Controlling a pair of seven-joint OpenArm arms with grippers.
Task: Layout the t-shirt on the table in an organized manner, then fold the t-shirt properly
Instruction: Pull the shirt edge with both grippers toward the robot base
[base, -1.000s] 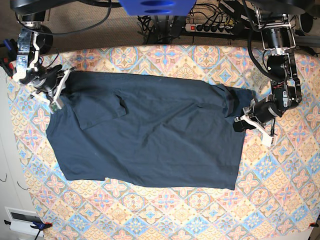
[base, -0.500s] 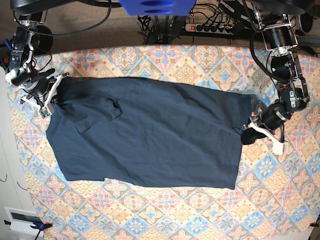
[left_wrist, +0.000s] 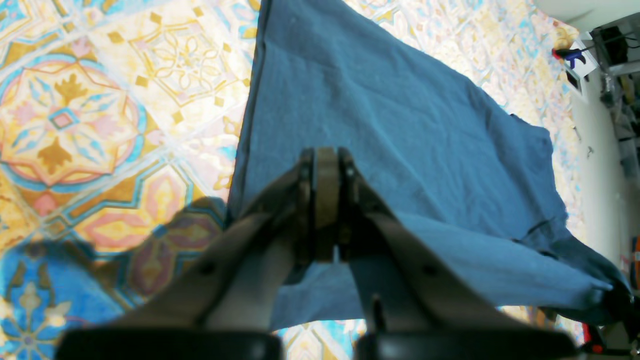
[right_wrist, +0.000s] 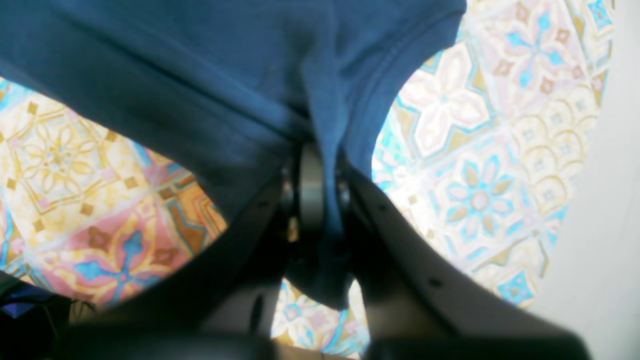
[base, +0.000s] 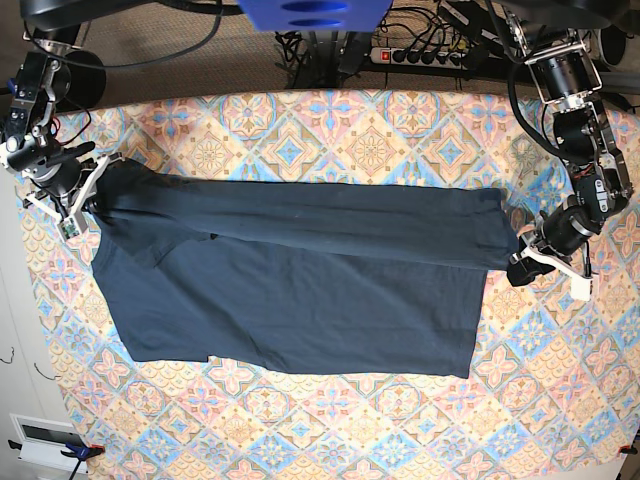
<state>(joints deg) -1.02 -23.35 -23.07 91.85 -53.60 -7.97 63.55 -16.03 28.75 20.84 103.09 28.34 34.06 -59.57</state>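
The dark navy t-shirt (base: 300, 290) lies spread across the middle of the tile-patterned table (base: 380, 130). Its upper part is pulled into a long taut band between my two grippers. My right gripper (base: 85, 200) is at the shirt's left end in the base view, shut on a bunch of fabric (right_wrist: 200, 75) between its pads (right_wrist: 312, 185). My left gripper (base: 520, 268) is at the shirt's right edge, shut on the cloth (left_wrist: 400, 125), and its fingertips (left_wrist: 320, 170) are pressed together. The neck label is hidden.
A power strip and cables (base: 420, 55) lie beyond the table's far edge. A white box (base: 45, 440) sits on the floor at the lower left. My right gripper is close to the table's left edge (base: 18, 230). Patterned cloth (left_wrist: 75, 125) surrounds the shirt.
Both grippers have moved outward, away from each other. The shirt's upper edge went from slack with a folded flap at the left to one straight, tight band.
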